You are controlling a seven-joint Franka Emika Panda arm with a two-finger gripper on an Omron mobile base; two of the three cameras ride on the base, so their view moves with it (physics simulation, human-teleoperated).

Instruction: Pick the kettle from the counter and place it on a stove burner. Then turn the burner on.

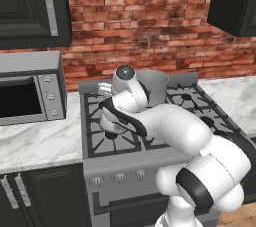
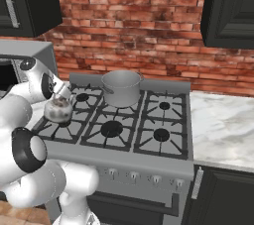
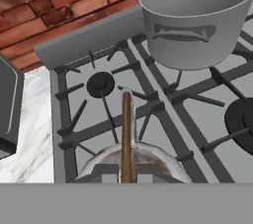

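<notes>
The small silver-grey kettle [image 2: 58, 110] is over the stove's front-left burner grate [image 2: 74, 131], and its cap is partly hidden beneath it. I cannot tell whether the kettle rests on the grate or hangs just above it. My gripper [image 2: 61, 95] is shut on the kettle's thin upright handle [image 3: 126, 129] from above. In the hand view the kettle's rounded top [image 3: 153, 155] lies just under the gripper [image 3: 126, 172]. In the left base view my arm covers most of the kettle.
A large straight-sided grey pot [image 2: 121, 88] stands on the back centre burner, close behind the kettle. The back-left burner [image 3: 100, 84] is bare. A microwave [image 1: 30, 91] sits on the marble counter [image 1: 40, 143] to the left. The knobs [image 2: 133, 175] line the stove's front.
</notes>
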